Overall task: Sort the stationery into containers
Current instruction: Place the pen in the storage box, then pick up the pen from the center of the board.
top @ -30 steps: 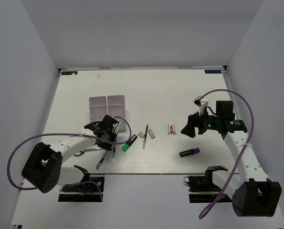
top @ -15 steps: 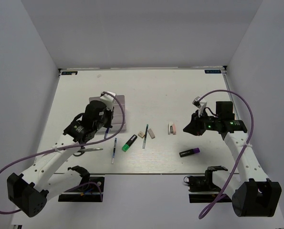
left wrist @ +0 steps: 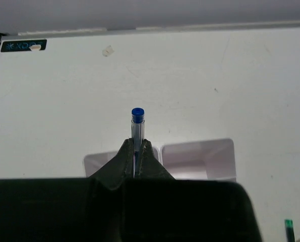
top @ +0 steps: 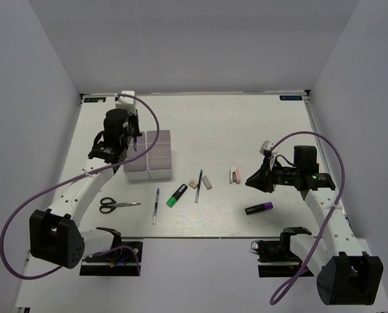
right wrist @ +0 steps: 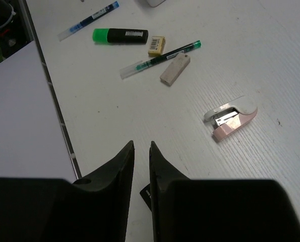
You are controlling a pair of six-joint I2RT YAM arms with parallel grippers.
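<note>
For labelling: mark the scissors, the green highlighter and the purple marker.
scissors (top: 120, 205), top external view, by the pivot.
green highlighter (top: 177, 195), top external view, mid-barrel.
purple marker (top: 259, 208), top external view, mid-barrel.

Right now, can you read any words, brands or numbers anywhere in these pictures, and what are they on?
"XD", then blurred characters: on the dark sticker, far left corner.
Too small to read: the second sticker, far right corner.
Too small to read: the white label on the highlighter.
Blurred, unreadable: the dark print on the yellowish eraser.
</note>
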